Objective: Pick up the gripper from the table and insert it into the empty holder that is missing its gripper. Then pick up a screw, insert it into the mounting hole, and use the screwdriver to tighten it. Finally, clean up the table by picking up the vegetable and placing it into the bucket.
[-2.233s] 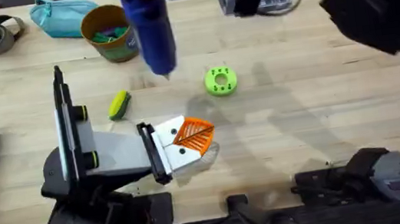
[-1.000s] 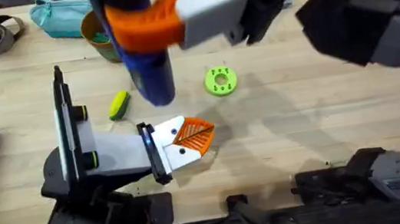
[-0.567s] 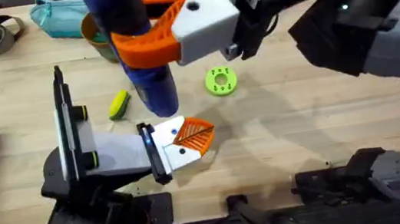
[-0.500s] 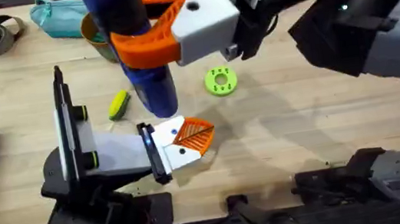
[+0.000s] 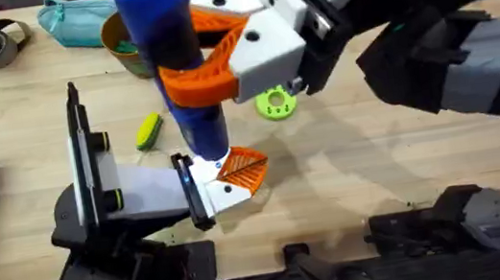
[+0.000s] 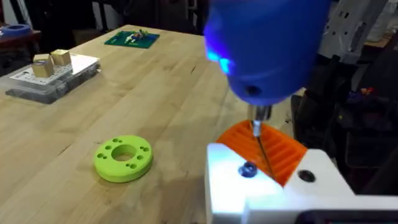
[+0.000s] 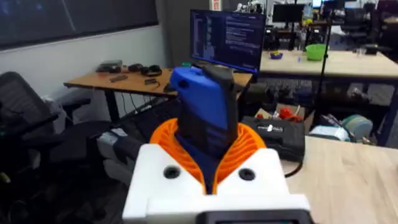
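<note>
Overhead, the wooden table is carrying everything, and the right arm is reaching across it from the right. The right gripper is clamping the blue screwdriver between its orange fingers, holding it upright. The left arm is lying low at the lower left, ending in the white holder, with the orange gripper sitting against the holder's far side. How the left arm's own fingers are standing cannot be told. The screwdriver's tip is pointing down at the holder's top; in the left wrist view its thin bit is reaching down to a small screw on the white block. The yellow bucket is standing at the table's far side, partly behind the screwdriver. The green disc is lying beyond the holder, near the right gripper. The vegetable is resting just left of the screwdriver.
</note>
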`<state>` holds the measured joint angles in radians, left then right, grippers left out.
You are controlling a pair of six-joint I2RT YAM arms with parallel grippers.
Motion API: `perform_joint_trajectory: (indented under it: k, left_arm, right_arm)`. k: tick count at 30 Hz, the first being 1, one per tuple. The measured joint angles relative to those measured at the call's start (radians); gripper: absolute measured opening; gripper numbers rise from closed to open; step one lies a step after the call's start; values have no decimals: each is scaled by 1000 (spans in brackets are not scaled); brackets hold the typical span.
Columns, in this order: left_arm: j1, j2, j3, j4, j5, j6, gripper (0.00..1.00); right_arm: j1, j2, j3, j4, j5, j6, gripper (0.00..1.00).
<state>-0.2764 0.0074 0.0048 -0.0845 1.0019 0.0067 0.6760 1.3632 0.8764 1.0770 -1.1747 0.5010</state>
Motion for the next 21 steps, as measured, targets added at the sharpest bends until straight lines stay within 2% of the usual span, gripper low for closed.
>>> perform_joint_trajectory:
  k: [13,21]
  left_arm:
    - [0,0,0,0,0,0,13]
    - [0,0,0,0,0,0,13]
  right_arm:
    - [22,0,-25,23,12,37,38]
    - [28,0,-35,18,23,-30,39]
